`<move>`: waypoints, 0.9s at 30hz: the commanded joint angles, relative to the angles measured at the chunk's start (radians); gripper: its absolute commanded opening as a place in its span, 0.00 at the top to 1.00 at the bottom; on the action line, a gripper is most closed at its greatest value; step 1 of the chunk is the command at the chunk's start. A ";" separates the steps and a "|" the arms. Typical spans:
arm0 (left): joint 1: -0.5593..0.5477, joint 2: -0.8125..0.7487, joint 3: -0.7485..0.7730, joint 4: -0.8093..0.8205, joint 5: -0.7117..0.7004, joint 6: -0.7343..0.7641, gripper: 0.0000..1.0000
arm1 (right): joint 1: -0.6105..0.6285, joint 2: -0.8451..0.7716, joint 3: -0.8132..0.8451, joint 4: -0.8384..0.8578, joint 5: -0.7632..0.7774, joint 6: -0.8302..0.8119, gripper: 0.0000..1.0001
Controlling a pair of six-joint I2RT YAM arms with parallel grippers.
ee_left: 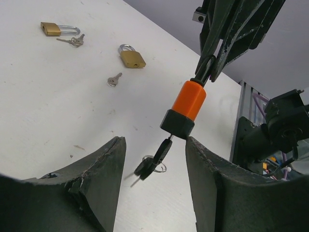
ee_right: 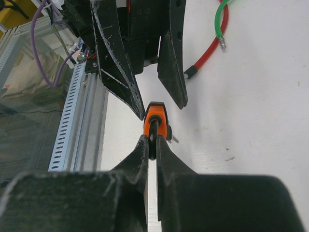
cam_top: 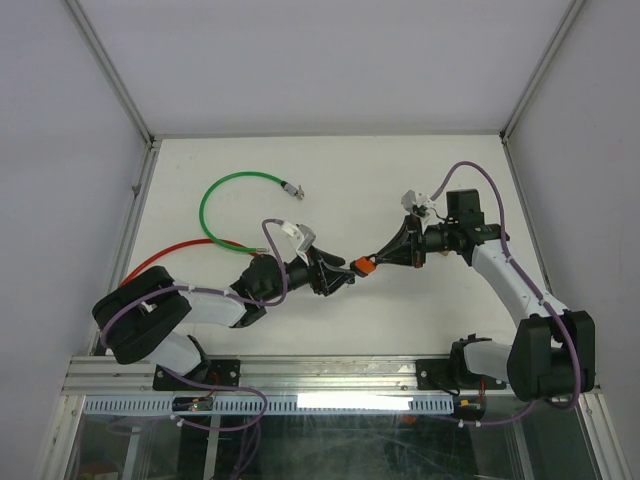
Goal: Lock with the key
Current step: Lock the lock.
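The orange and black cylindrical padlock (ee_left: 189,103) hangs in the air between the two arms, above the near middle of the white table (ee_left: 58,111). Its orange body points toward the right gripper and its black base points toward the left one. A black-headed key (ee_left: 163,151) sticks out of the end of that base, and a small ring with further keys (ee_left: 147,167) dangles from it. The right gripper (ee_right: 151,145) is closed tightly on the dark shackle at the padlock's other end and carries it. The left gripper (ee_left: 154,142) stands open just to the left, its two black fingers (ee_left: 104,166) spread on either side of the key and touching neither it nor the padlock. Farther off on the table lie a brass padlock (ee_left: 132,57) with a loose silver key (ee_left: 114,79) near it, and a second brass padlock (ee_left: 53,29) with a bunch of keys (ee_left: 73,41) just beside it. A green cable (cam_top: 235,190) curves across the left half of the table, and a red cable (cam_top: 170,255) runs beneath it toward the left arm.
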 commanded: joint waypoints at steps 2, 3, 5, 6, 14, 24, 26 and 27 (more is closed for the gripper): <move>-0.010 0.021 -0.003 0.079 0.024 0.021 0.47 | -0.007 -0.043 0.004 0.045 -0.067 0.012 1.00; -0.010 0.025 -0.001 0.078 0.027 0.021 0.47 | -0.007 -0.043 0.005 0.045 -0.067 0.013 1.00; -0.010 0.033 0.002 0.077 0.030 0.020 0.47 | -0.008 -0.044 0.003 0.046 -0.067 0.015 1.00; -0.011 0.037 0.003 0.077 0.031 0.020 0.47 | -0.009 -0.045 0.002 0.047 -0.067 0.014 1.00; -0.010 0.055 0.009 0.067 0.019 0.021 0.47 | -0.010 -0.045 0.001 0.050 -0.069 0.016 1.00; -0.009 0.064 0.031 0.012 -0.004 0.020 0.50 | -0.012 -0.046 -0.002 0.054 -0.070 0.017 1.00; -0.009 0.064 0.037 0.000 -0.007 0.021 0.51 | -0.012 -0.046 -0.003 0.055 -0.071 0.017 1.00; -0.009 0.064 0.040 -0.006 -0.008 0.022 0.52 | -0.011 -0.045 -0.003 0.054 -0.069 0.017 1.00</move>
